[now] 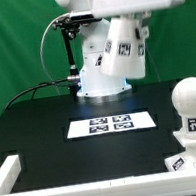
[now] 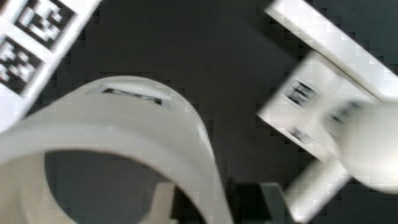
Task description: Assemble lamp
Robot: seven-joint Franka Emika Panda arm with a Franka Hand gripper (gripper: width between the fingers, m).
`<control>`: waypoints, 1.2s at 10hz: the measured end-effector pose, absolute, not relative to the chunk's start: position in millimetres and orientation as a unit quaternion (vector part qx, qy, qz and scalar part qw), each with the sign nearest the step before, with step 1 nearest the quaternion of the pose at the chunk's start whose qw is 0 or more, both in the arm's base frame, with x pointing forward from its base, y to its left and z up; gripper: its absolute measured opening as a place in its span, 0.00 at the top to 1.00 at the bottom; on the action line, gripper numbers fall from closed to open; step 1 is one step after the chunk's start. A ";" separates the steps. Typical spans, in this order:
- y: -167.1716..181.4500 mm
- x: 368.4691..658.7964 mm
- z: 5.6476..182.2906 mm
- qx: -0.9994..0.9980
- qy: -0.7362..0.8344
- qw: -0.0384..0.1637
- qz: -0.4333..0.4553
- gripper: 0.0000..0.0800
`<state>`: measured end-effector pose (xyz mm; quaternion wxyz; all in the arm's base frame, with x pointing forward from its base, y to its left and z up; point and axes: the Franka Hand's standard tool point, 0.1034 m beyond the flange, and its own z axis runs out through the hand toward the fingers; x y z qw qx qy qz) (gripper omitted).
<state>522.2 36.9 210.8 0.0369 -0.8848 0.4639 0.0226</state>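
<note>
shade (image 1: 123, 50) hangs pinched in the gripper (image 2: 249, 195), raised at twelve o'clock, likely for carrying to the bulb (image 1: 191, 101) on the base (image 1: 193, 138).

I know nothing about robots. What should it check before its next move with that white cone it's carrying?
1. Shade lifted off the table by the hand: ok.
2. Bulb standing upright on the base: ok.
3. Bulb fully seated in the base: cannot tell.
4. Shade lined up over the bulb: not ok; it hangs beyond the marker board, toward the exterior view's left of the bulb.
5. How squarely the fingers grip the shade: cannot tell; contact is hidden.
</note>
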 end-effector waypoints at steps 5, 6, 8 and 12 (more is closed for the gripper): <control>50.9 535.5 206.6 -0.853 0.507 0.120 0.009 0.94; 67.0 553.9 209.7 -0.822 0.538 0.186 -0.009 0.94; 101.0 594.3 232.5 -0.780 0.582 0.226 -0.049 0.94; 102.4 628.7 247.4 -0.809 0.566 0.157 -0.008 0.94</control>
